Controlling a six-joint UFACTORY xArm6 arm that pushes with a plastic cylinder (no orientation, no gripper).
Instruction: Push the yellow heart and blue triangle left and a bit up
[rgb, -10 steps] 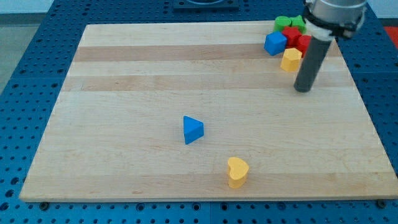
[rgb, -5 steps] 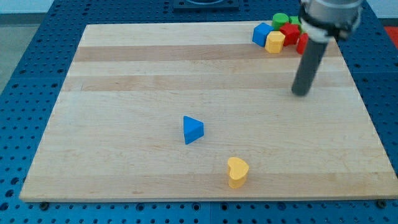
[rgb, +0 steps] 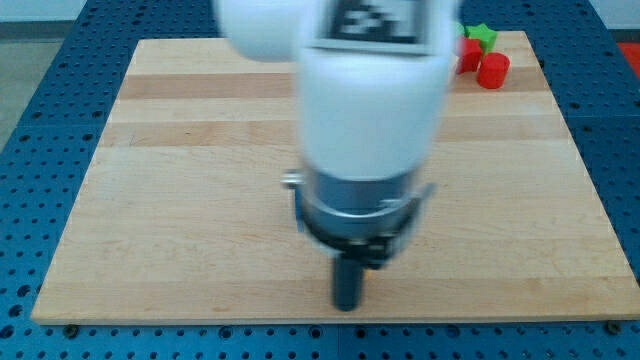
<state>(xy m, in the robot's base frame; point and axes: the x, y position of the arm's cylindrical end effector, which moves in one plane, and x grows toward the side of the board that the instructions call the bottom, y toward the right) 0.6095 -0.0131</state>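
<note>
My arm (rgb: 365, 110) fills the middle of the view, a big white and grey body blurred by closeness, and it covers much of the wooden board (rgb: 160, 200). My tip (rgb: 347, 305) shows below it as the dark end of the rod, resting near the board's bottom edge, a little right of centre.

I have no fingers to open or close; there is only the rod, and it holds nothing.

Counting what I can see: two red blocks and one green one, all in the board's top right corner. One red block (rgb: 492, 70) is a cylinder standing clear of my arm. The other red block (rgb: 466, 54) sits just to its left, partly cut off by my arm, so its shape is unclear. The green star (rgb: 481, 36) lies just above them, near the board's top edge.

I cannot see the yellow heart or the blue triangle; my arm hides the central area, so I cannot say where my tip stands relative to them.

The board's left half is open wood from top edge to bottom edge. The right side below the corner cluster is bare too. Around the board lies the blue perforated table (rgb: 40, 120).
</note>
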